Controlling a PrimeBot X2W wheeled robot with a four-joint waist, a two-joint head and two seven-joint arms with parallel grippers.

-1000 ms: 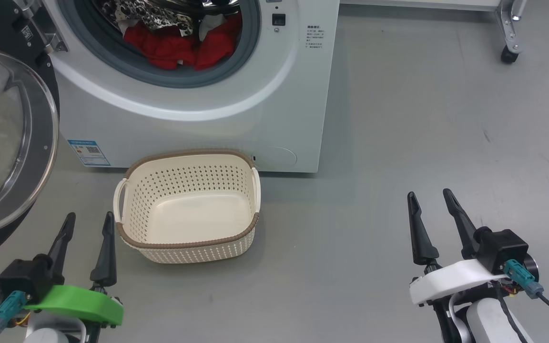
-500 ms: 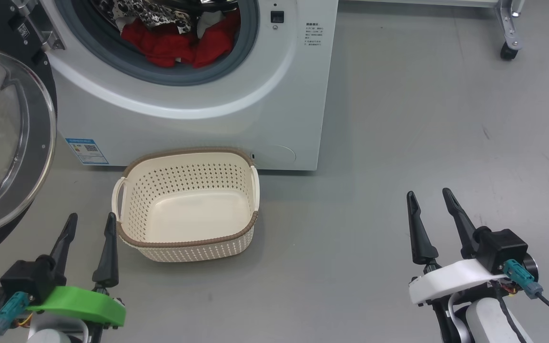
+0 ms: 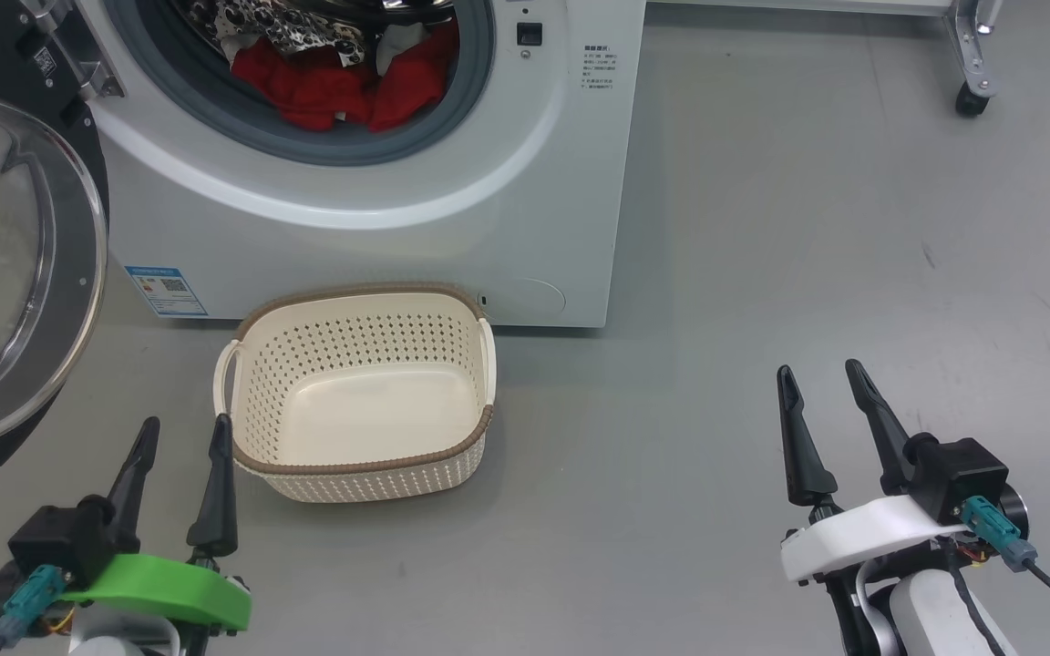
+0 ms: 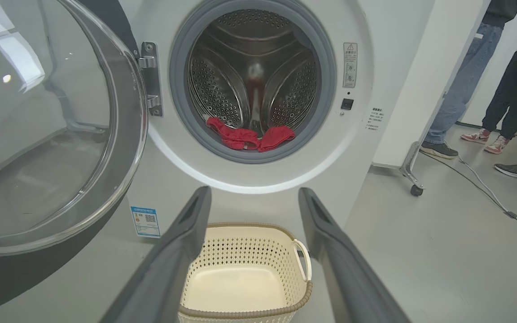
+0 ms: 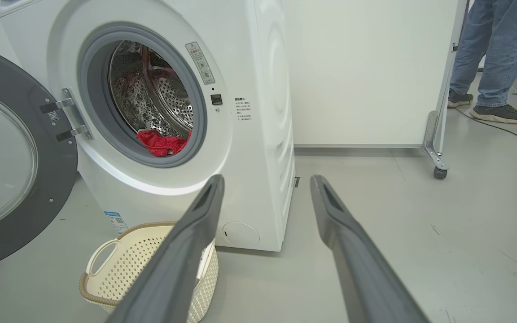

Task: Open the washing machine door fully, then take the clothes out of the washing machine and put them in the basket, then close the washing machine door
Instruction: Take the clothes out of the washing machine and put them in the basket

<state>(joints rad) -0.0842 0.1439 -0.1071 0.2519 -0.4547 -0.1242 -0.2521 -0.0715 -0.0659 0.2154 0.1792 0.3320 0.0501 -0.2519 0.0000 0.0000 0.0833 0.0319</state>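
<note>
The clothes (image 3: pixel 334 87), bright red with a small white piece among them, lie at the front bottom of the drum (image 4: pixel 249 67), just behind the grey rubber ring (image 4: pixel 180 89) of the washing machine (image 3: pixel 452 219). The washing machine door (image 3: pixel 24 273) is swung out on its hinge to the robot's left and leaves the mouth free. So I judge that the first step is done and that the step in hand is taking out the clothes. Nothing is moved yet, because the basket (image 3: pixel 361 293) is empty. It stands on the floor (image 3: pixel 762 228) just in front of the machine, below the opening. The left gripper (image 3: pixel 188 421) hovers low, just beside the near left corner of the basket, with its two fingers wide apart and holding nothing. The right gripper (image 3: pixel 818 366) is well apart to the right, over bare floor, also wide and empty. For the next move, the left arm seems better placed to you, since its fingers point toward the drum. You must lift it above the basket, pass the fingers over the rubber ring, lower them on the red heap and close on a thick fold. Please mind the door rim near this arm. A person's legs (image 5: pixel 487 54) stand far to the right, well apart.
</note>
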